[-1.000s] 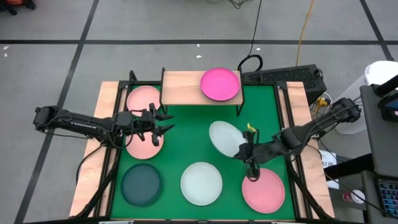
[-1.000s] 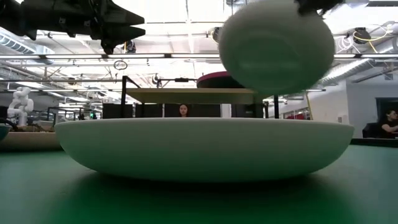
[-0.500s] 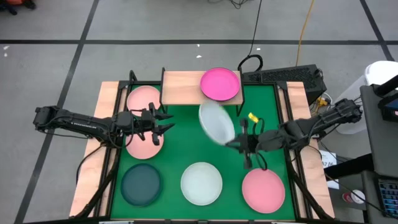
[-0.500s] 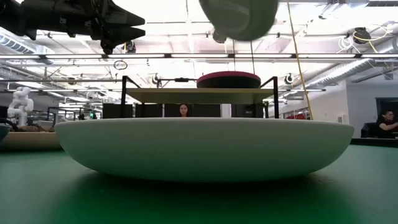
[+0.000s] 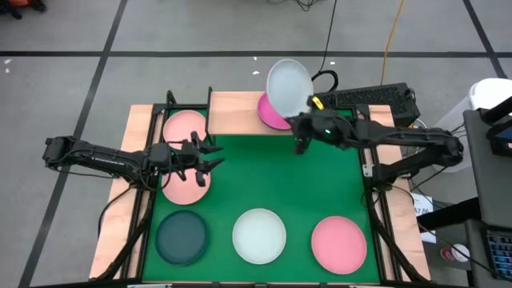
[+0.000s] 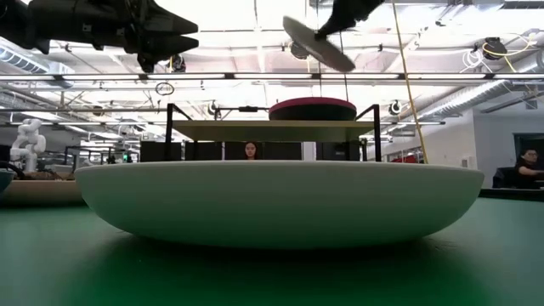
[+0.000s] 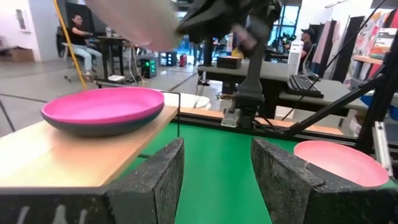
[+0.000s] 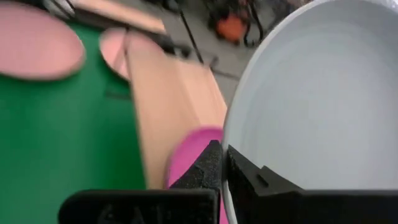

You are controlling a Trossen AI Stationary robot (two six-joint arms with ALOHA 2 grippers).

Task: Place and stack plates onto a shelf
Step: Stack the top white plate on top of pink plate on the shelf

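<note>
Five plates lie on the green mat (image 5: 264,180) of the worktop: teal (image 5: 182,237), mint (image 5: 259,235), pink (image 5: 338,242), two pink (image 5: 186,183) by the gaping left pincer (image 5: 210,157). Beyond, the right pincer (image 5: 302,130) clamps a pale plate (image 5: 288,86) above the shelf (image 5: 232,112), over its magenta plate (image 5: 270,118) stacked on a dark one.

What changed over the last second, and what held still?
The right gripper, shut on the whitish plate, carried it from over the green mat up above the magenta plate on the shelf. The left gripper stayed open over a pink plate; the other plates kept their places.
</note>
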